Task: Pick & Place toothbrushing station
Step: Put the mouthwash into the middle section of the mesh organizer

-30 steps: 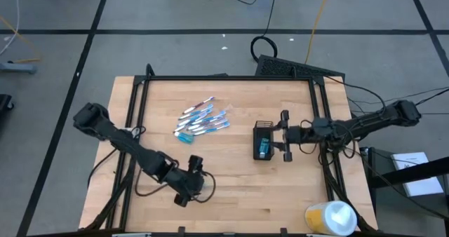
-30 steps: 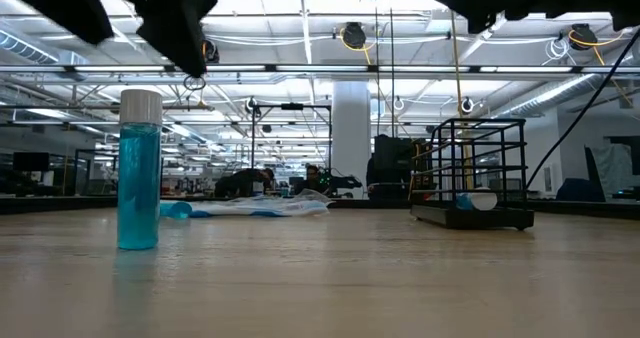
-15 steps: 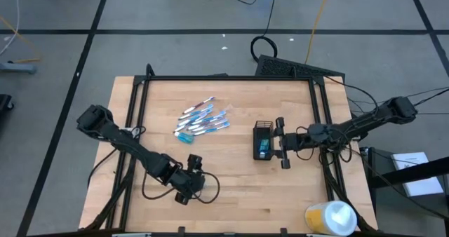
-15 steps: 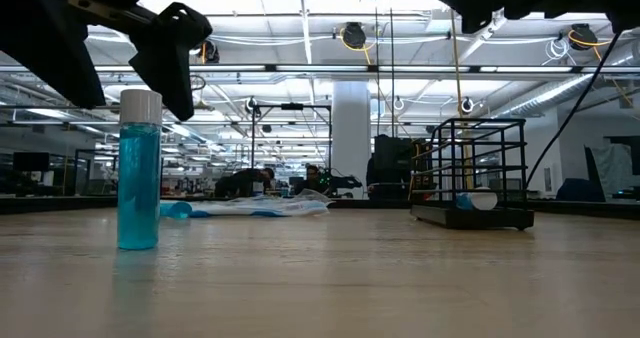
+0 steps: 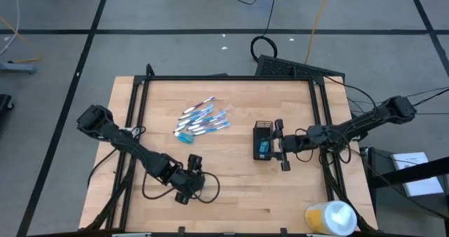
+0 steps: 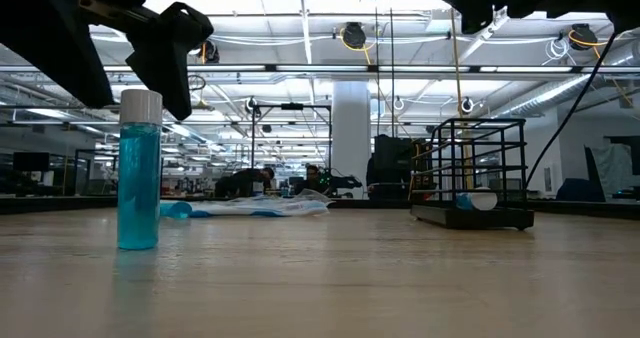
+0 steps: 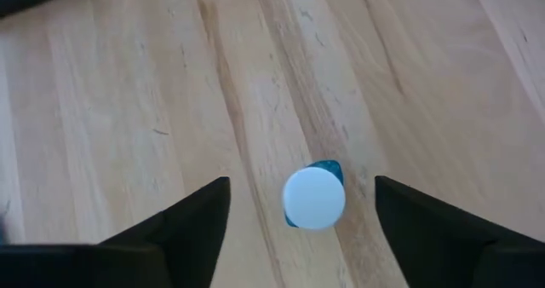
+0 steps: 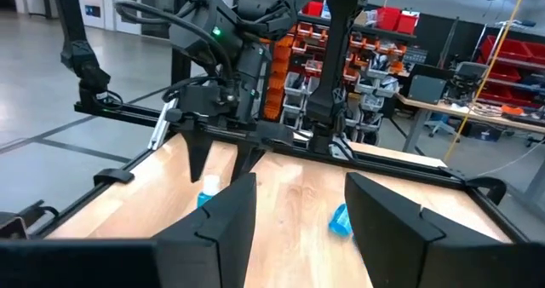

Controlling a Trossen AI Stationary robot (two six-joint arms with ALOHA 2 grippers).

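Note:
A small blue tube with a white cap (image 6: pixel 138 173) stands upright on the table near its front left. My left gripper (image 7: pixel 301 184) is open and points steeply down over it, one finger on each side of the cap (image 7: pixel 313 197) without touching it. The black wire-mesh cup (image 5: pixel 262 140) stands right of centre, with a white-and-blue tube (image 6: pixel 472 201) lying on its bottom. My right gripper (image 5: pixel 279 146) hovers open over the cup's right side, nearly level, with nothing between its fingers. The toothbrushes (image 5: pixel 202 120) lie in a loose pile on the table, left of the cup.
A yellow-and-white roll (image 5: pixel 330 218) lies at the table's near right corner. Black frame rails (image 5: pixel 133 104) run along the table's left, far and right sides. Bare wood (image 5: pixel 245 195) lies between the left gripper and the cup.
My left gripper has sunk and tipped a little, so its fingers now flank the tube's cap instead of hanging above it. My right gripper has shifted slightly toward the table's near edge. The tube and the cup have stayed in place.

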